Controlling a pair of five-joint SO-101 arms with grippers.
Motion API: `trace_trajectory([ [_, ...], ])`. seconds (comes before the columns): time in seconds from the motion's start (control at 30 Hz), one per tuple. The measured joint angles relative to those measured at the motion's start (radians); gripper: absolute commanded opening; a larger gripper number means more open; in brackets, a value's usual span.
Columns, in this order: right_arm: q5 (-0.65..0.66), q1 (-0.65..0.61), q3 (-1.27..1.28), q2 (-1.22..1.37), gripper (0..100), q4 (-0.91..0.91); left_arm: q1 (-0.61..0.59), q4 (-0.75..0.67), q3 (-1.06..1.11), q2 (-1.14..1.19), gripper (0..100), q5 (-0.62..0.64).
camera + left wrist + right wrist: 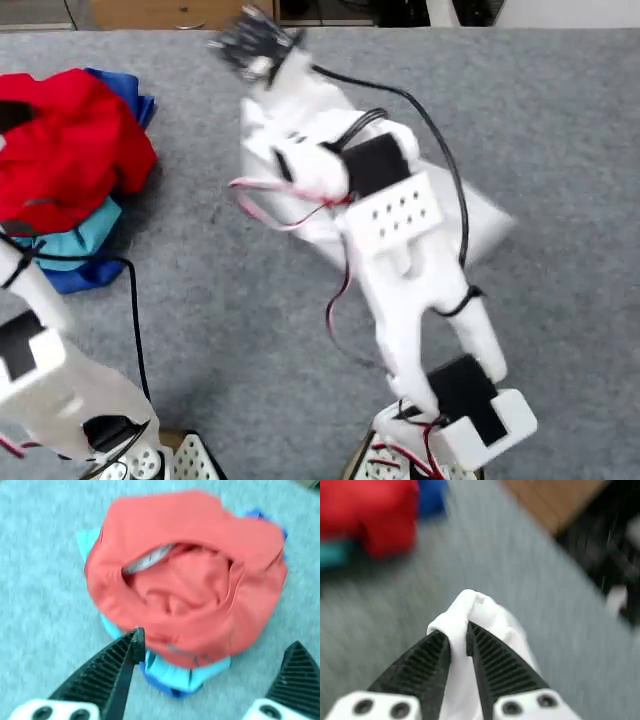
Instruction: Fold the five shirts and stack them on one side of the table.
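Note:
A crumpled red shirt (75,140) tops a pile at the table's left, over a light blue shirt (75,235) and a dark blue one (125,95). In the left wrist view the red shirt (190,575) lies just beyond my left gripper (215,655), which hangs open above the pile's near edge. A white shirt (300,140) lies in the middle of the table under the right arm. My right gripper (459,645) is shut on a bunched fold of the white shirt (470,610), lifted off the cloth. In the high view that gripper (250,45) is near the table's far edge.
The grey table (560,120) has bare room on the right and in front of the pile. A wooden strip (170,12) and dark items run beyond the far edge. Both arm bases (450,420) stand at the near edge, with cables trailing.

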Motion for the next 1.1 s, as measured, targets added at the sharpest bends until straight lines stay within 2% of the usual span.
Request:
trace_trajectory([
  [0.07, -0.026, -0.041, -0.164, 0.04, 0.2, 0.005, -0.003, 0.0, 0.109, -0.051, 38, 0.0],
  [0.17, -0.078, -0.044, -0.379, 0.104, 0.2, 0.028, -0.005, 0.0, 0.241, -0.092, 26, 0.008],
  [0.27, -0.112, 0.037, -0.522, 0.16, 0.2, 0.115, -0.015, -0.043, 0.358, -0.103, 11, 0.094],
  [0.33, -0.115, 0.133, -0.542, 0.207, 0.2, 0.21, -0.015, -0.077, 0.425, -0.104, 4, 0.157],
  [0.43, -0.117, 0.295, -0.489, 0.316, 0.2, 0.364, -0.008, -0.11, 0.503, -0.103, 5, 0.206],
  [0.5, -0.098, 0.4, -0.411, 0.407, 0.2, 0.404, 0.028, -0.114, 0.551, -0.103, 5, 0.213],
  [0.7, 0.083, 0.692, -0.163, 0.674, 0.2, 0.408, 0.173, -0.121, 0.687, -0.103, 4, 0.215],
  [0.83, 0.219, 0.885, -0.094, 0.718, 1.2, 0.408, 0.23, -0.137, 0.715, -0.103, 4, 0.19],
  [0.9, 0.305, 0.965, -0.084, 0.72, 10.2, 0.408, 0.242, -0.157, 0.729, -0.103, 4, 0.173],
  [1.03, 0.414, 1.088, -0.084, 0.72, 39.6, 0.407, 0.242, -0.19, 0.764, -0.103, 5, 0.14],
  [1.1, 0.489, 1.119, -0.078, 0.709, 49.3, 0.404, 0.226, -0.196, 0.783, -0.103, 5, 0.107],
])
